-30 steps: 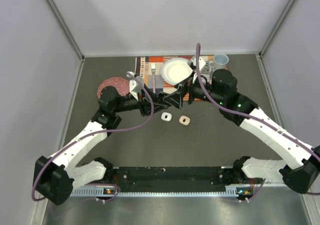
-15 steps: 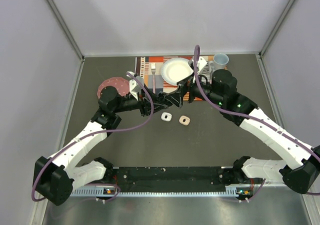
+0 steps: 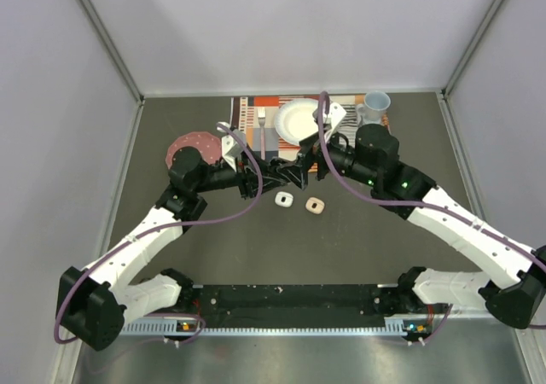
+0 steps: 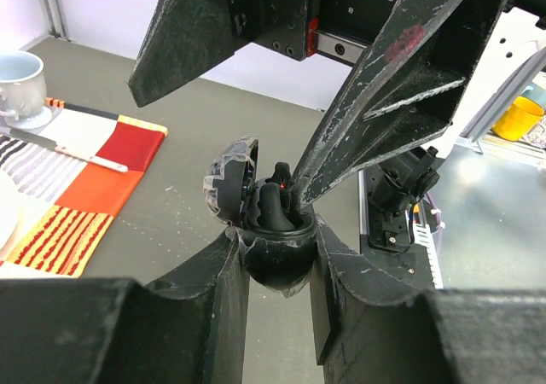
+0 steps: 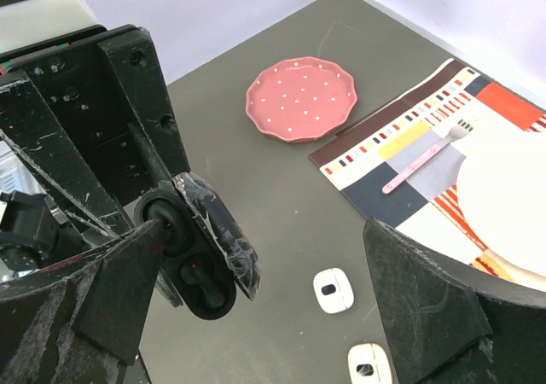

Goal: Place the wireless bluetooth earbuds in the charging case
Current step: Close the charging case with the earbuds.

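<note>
From above, the two arms met near the middle of the table [image 3: 171, 256]. The left gripper [image 3: 271, 172] was clamped on a black case [image 3: 281, 176], and the right gripper [image 3: 303, 158] stood wide apart just beside it. A white case [image 3: 284, 199] and a pale case [image 3: 315, 206] lay side by side just below them in the frame. A pink plate [image 3: 189, 148] sat to the left. A placemat [image 3: 247, 111] with a white plate [image 3: 300, 119] and a fork [image 3: 261, 132] lay at the top centre, with a mug [image 3: 375, 104] to its right.

In the left wrist view, the left gripper [image 4: 277, 256] held the black case [image 4: 273, 264] by its lower half at bottom centre, with the lid tipped open to the left. A black earbud [image 4: 271, 203] stood in its hollow. The tip of one finger [image 4: 401, 85] of the right gripper reached the mouth of the case beside the bud, while the other finger stayed well apart at upper left.

In the right wrist view, the right gripper [image 5: 264, 230] gaped with nothing between its fingers. The open black case [image 5: 205, 264] showed at lower left, with the white case [image 5: 333, 288] and the pale case [image 5: 368, 369] at bottom centre.
</note>
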Motion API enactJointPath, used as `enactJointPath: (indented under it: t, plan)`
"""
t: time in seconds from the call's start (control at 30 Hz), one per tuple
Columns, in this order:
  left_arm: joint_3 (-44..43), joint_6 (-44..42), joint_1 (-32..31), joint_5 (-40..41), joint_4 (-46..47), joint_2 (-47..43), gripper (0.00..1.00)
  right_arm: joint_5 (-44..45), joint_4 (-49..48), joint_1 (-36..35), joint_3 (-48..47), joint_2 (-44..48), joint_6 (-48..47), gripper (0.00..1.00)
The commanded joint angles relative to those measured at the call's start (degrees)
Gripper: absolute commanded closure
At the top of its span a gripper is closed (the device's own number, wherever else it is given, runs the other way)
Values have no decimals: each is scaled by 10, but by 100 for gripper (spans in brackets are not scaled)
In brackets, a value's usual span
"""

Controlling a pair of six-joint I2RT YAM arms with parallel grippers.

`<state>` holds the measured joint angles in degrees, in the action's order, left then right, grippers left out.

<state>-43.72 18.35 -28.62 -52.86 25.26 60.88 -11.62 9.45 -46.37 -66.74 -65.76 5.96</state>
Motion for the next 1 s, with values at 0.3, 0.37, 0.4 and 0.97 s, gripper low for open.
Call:
enactJointPath:
  t: [0.3,0.37,0.4,0.97]
  plan:
    - [-10,0,-2,-7,44,-8,100,114,-70,-7,11,53,63,1]
    - [-13,1,-2,-17,42,-7,100,136,-59,0,8,39,91,1]
    - [-15,3,-2,-29,43,-6,100,153,-50,5,-3,32,105,1]
    - [-28,-15,-13,-27,23,0,100,-59,15,50,-32,-46,144,1]
